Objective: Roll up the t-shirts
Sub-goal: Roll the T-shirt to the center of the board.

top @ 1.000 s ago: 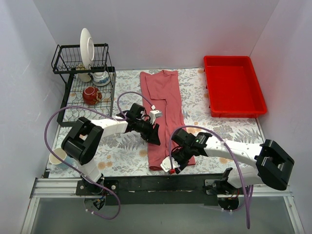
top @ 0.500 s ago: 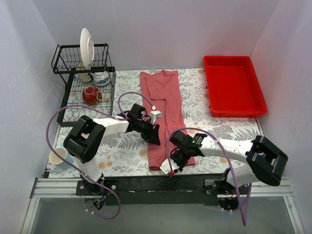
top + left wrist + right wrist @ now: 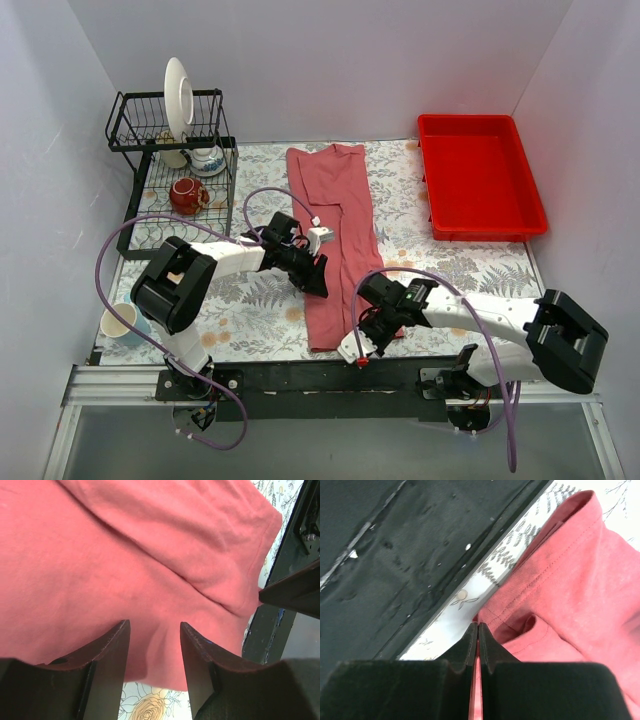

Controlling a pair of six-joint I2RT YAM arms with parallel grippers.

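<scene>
Right wrist view shows the right pincer (image 3: 478, 630) clamped shut on the near hem of the t-shirt (image 3: 580, 580), which lies folded lengthwise on the desk (image 3: 250, 310), the left pincer (image 3: 152, 627) part open over it.

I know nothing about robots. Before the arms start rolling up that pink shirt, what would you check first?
1. Right gripper has the near hem: ok. It is shut, with cloth pinched between its fingers.
2. Left gripper has hold of the cloth: not ok. It is open over the t-shirt, with nothing pinched.
3. Shirt folded into a long narrow strip: ok. There are some wrinkles near the hem.
4. Room along the strip to roll: ok. The red tray and dish rack stand apart from it.
5. Left fingers pressing the cloth down: cannot tell.
</scene>
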